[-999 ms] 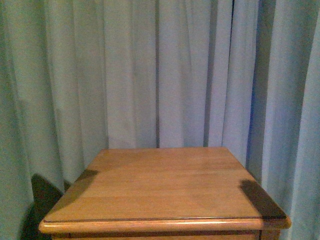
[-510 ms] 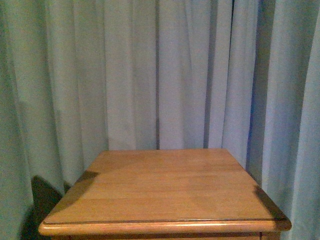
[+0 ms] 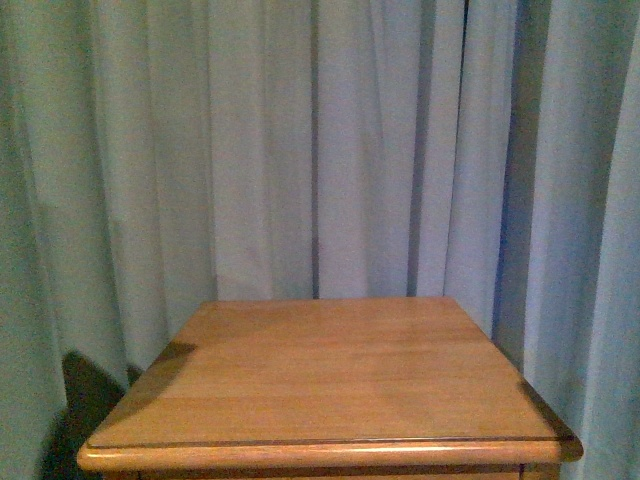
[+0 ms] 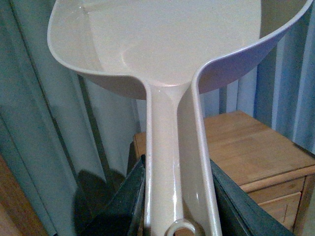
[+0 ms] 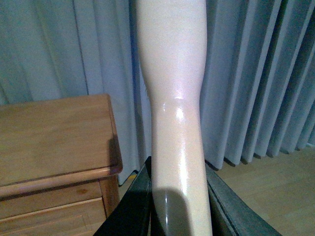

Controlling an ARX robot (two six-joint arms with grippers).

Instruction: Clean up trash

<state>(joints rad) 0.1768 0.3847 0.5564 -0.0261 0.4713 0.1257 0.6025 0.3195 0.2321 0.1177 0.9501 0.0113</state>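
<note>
Trash showed in none of the 3 views, its direction from either arm untellable, while the left gripper [image 4: 179, 206] clamped the dustpan [image 4: 167, 39] by its stem and the right gripper [image 5: 179, 211] clamped a beige handle [image 5: 172, 73], both near the cabinet [image 3: 330, 370].

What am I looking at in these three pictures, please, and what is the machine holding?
It is a robot with two arms, each ending in a claw. The front view looks ahead from its body: a wooden cabinet with nothing on top, curtains behind; no arm shows. The other two come from wrist cameras. The left claw grips a beige dustpan by its stem. The right claw grips a beige handle; its other end is out of view. No trash shows.
</note>
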